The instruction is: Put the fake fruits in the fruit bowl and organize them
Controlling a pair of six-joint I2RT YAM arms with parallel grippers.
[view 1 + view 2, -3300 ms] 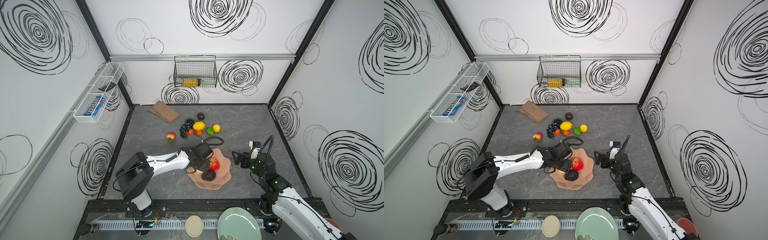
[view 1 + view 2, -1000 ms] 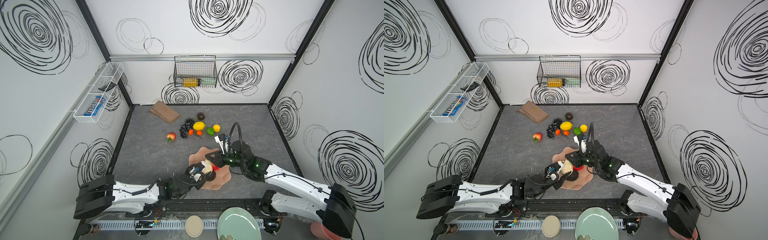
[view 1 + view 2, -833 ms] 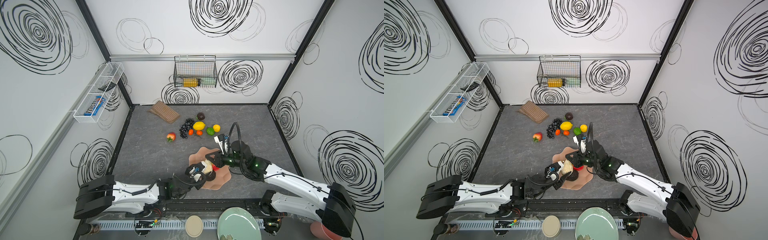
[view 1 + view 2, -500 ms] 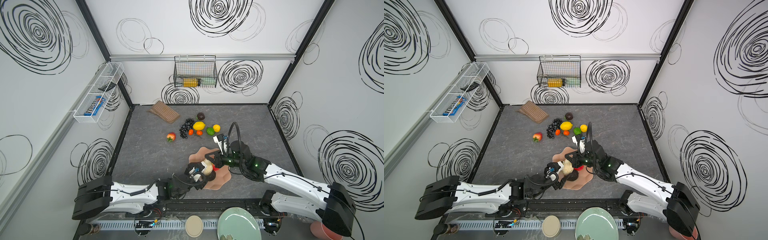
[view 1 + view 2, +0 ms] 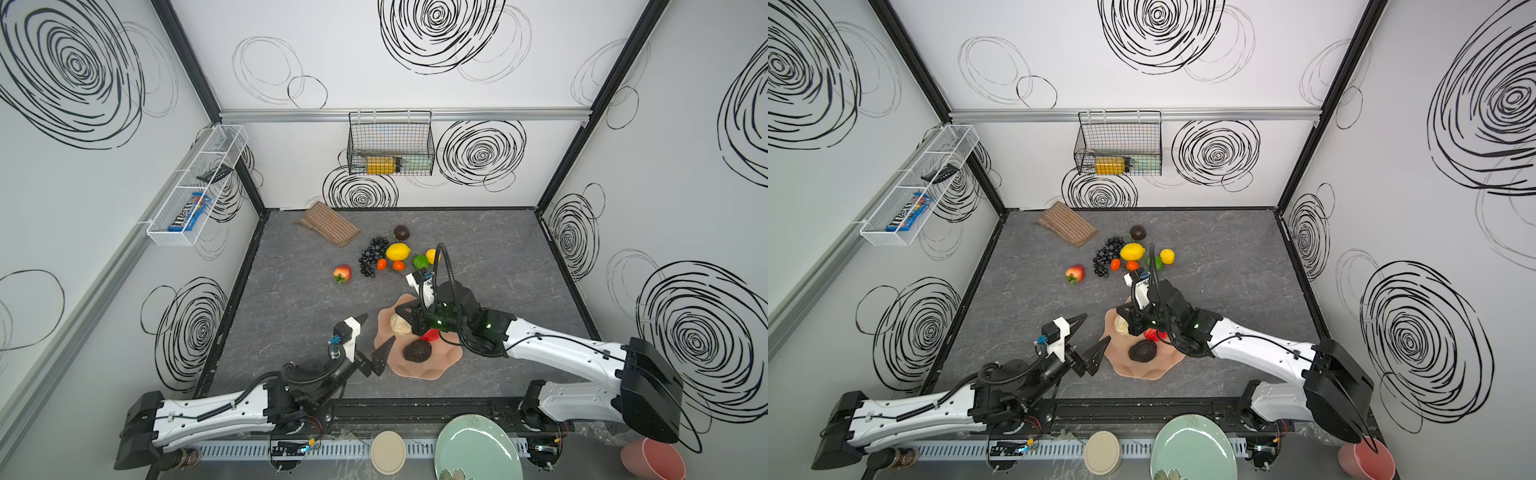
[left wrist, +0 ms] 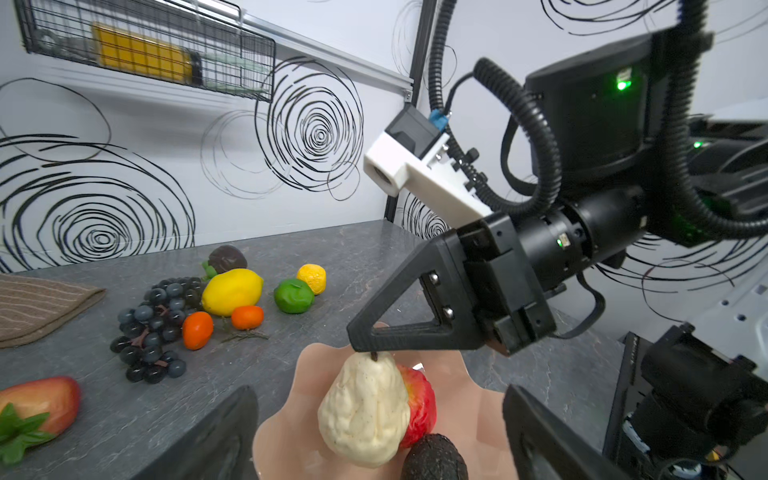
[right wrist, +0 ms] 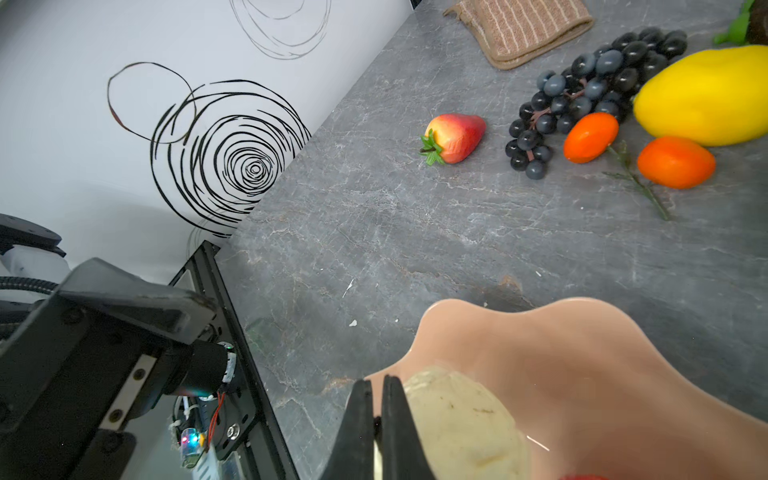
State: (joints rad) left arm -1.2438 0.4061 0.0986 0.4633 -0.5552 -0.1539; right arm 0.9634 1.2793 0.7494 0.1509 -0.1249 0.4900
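Near the front middle of the desk [image 5: 299, 316] stands the fruit bowl [image 5: 442, 362], and three of the fake fruits are already inside it: a beige fruit [image 5: 400, 325], a red fruit [image 5: 432, 334] and a dark avocado [image 5: 417, 351]. The right gripper [image 6: 360, 344] reaches over the bowl, and its fingers [image 7: 361, 415] are pressed together on the short stem of the beige fruit, which stands upright and leans on the red one. We cannot tell if its base rests fully on the bowl or if it partly hangs. The left gripper [image 5: 380, 326] is just beside the bowl's left rim, with its fingers [image 6: 216, 432] spread wide and nothing between them.

We judge that the step in hand is the setting and arranging of the beige fruit. The next move calls for a gentle release of the stem, because the fruit may tip over or roll against the avocado. After that, eight fruits wait on the far part of the desk: the grape bunch [image 5: 371, 259], the lemon [image 5: 398, 251], two tangerines [image 5: 381, 264], the lime [image 5: 420, 262], a small yellow fruit [image 5: 432, 255], a dark fruit [image 5: 401, 232] and the strawberry [image 5: 342, 273], which lies apart on the left. The free left gripper seems well placed to go for the strawberry.

The desk is grey with marble veins, and a brown striped cloth [image 5: 328, 224] lies near its far left corner. The walls [image 5: 498, 62] are white with black spiral drawings, and a wire basket [image 5: 390, 143] hangs on the back wall.
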